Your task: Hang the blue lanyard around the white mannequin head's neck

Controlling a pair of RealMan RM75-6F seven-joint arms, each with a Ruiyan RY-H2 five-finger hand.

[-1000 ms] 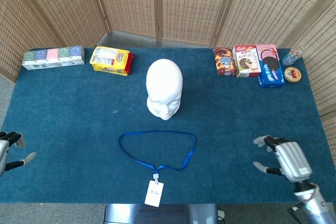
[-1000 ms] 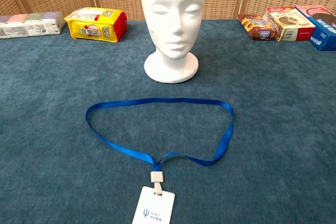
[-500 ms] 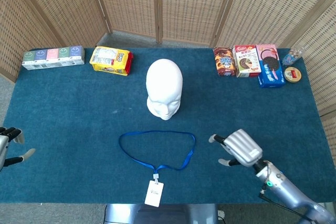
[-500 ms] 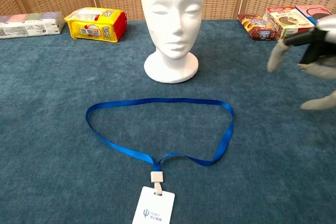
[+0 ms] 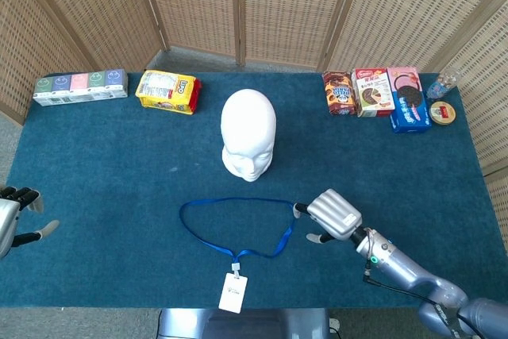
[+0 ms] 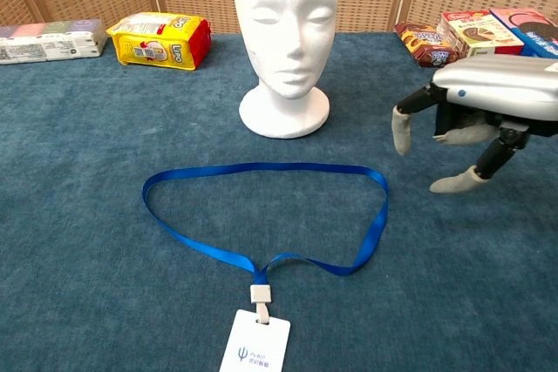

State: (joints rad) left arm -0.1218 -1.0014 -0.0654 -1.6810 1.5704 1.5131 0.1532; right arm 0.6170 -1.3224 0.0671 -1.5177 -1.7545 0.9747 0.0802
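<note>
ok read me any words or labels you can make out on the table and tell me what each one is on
"Lico" (roughly, it is small): on the yellow snack pack.
White badge: a blue logo and text, too small to read.
Snack boxes on the right: print too blurred.
Carton row on the left: unreadable.

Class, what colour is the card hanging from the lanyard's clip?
White, with a small dark logo; the card shows best in the chest view.

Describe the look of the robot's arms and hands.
The right hand has a ridged silver-grey back, pale fingertips and dark finger links. Its arm is glossy silver-blue with a small green light and a thin black cable. The left hand shows grey, with dark and pale fingertips.
</note>
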